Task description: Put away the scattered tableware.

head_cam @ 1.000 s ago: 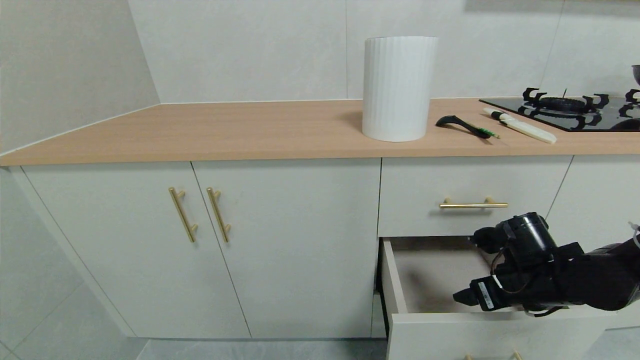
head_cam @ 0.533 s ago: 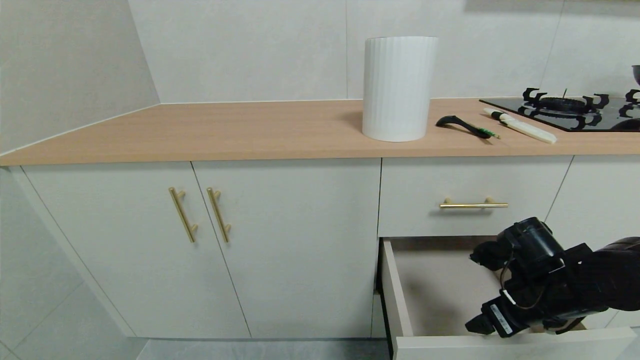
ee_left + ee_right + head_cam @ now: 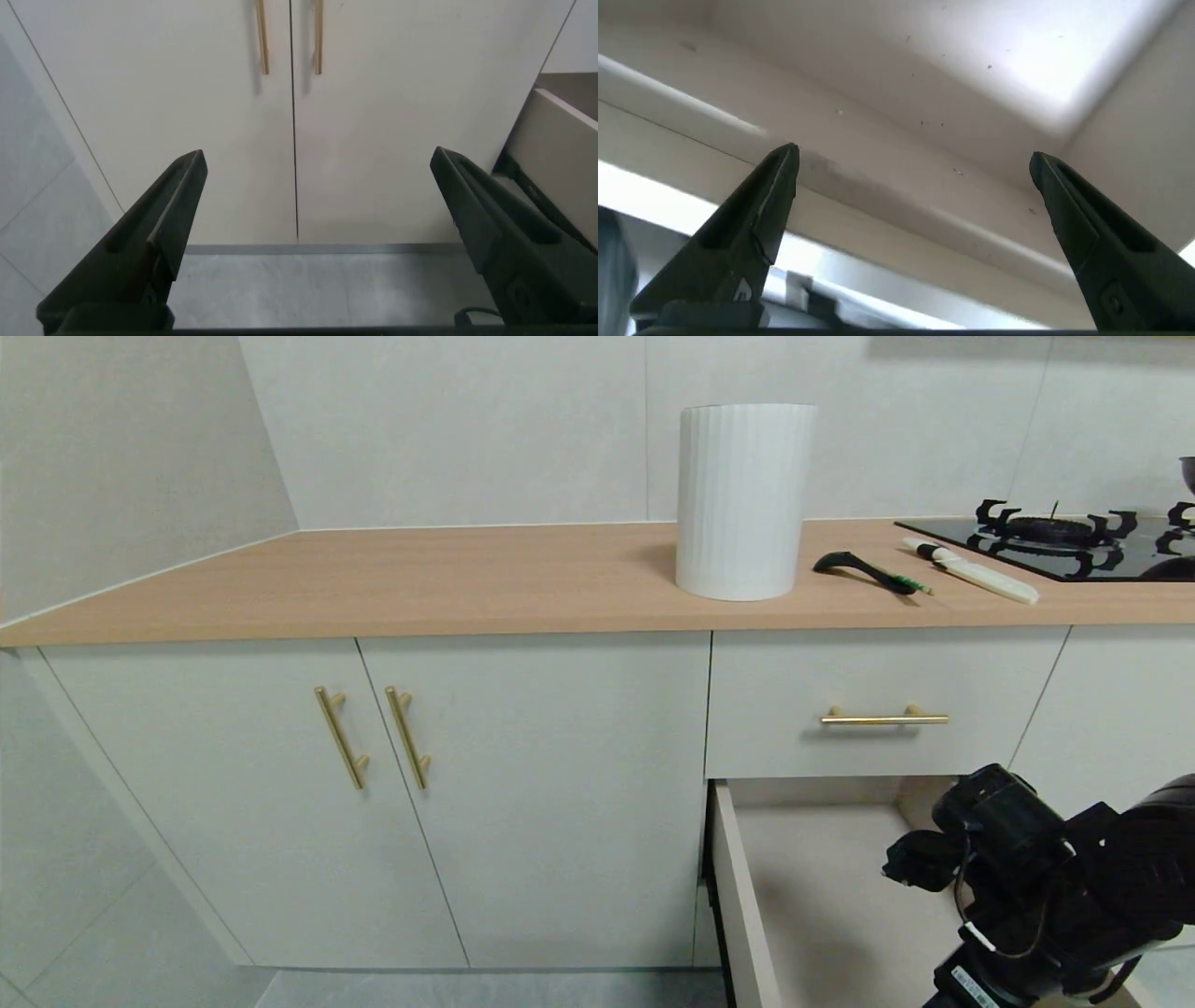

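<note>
1. Grippers come nearest: the right gripper (image 3: 913,159) hangs over the front of the open drawer (image 3: 738,887). Its jaws are spread wide with nothing between them, so it looks free to go and fetch.
2. The left gripper (image 3: 318,157) sits low, facing the cabinet doors (image 3: 294,112), jaws likewise spread and empty. I judge it parked there to keep out of the work on the right.
3. The drawer stands open beneath a shut upper drawer with a brass handle (image 3: 884,717). Its floor is bare, which suggests it is the place meant for the tableware and that nothing has gone in yet.
4. Farther back, the tableware lies loose on the countertop (image 3: 420,579). There is a black-handled utensil (image 3: 868,571) and, just beside it, a pale knife (image 3: 971,576). Both lie flat, almost directly above the drawer, so the carry should be short.
5. A tall white canister (image 3: 742,499) stands upright near the utensil, so a reach from that side would likely need care not to knock it.
6. Farthest right is the gas hob (image 3: 1055,537). The knife's far end lies near its edge.
</note>
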